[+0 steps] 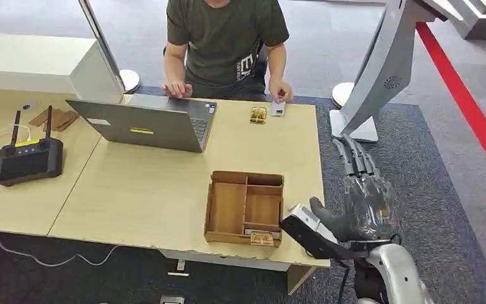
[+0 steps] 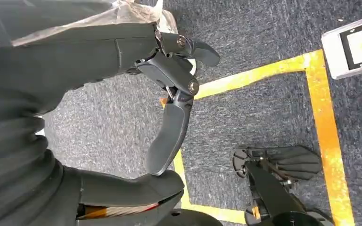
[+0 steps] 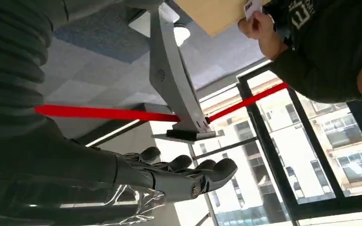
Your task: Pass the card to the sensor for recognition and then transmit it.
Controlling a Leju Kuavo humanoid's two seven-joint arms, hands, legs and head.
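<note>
At the far edge of the light wooden table (image 1: 164, 190), a small white card (image 1: 278, 109) lies under the fingers of a seated person in a dark green T-shirt (image 1: 228, 38). The robot holds no card, so I judge the task to be at its very start: the card must first be taken.

Right of the table's near corner, the robot's right hand (image 1: 364, 202) hangs over the carpet, released, with its dark fingers (image 3: 202, 172) stretched out straight side by side and nothing in them. The left hand (image 2: 169, 117) hangs low over the floor and grasps nothing; its fingers bend in towards the thumb, but the hand is open.

The next move likely calls for the right hand to reach far and left across the table corner to the card, or to receive it from the person. Which object is the sensor I cannot tell.

Just left of the card sits a small yellowish block (image 1: 257, 114). A grey open laptop (image 1: 145, 123) stands before the person, a black box with two antennas (image 1: 28, 158) at the table's left, and a brown compartmented tray (image 1: 228, 206) near the front edge. A tall grey-white leaning stand (image 1: 380, 69) rises at right on dark grey carpet (image 1: 430, 190) crossed by a red stripe (image 1: 474, 114). Yellow floor tape (image 2: 320, 117) lies below the left hand, and large windows (image 3: 311, 155) face buildings.
</note>
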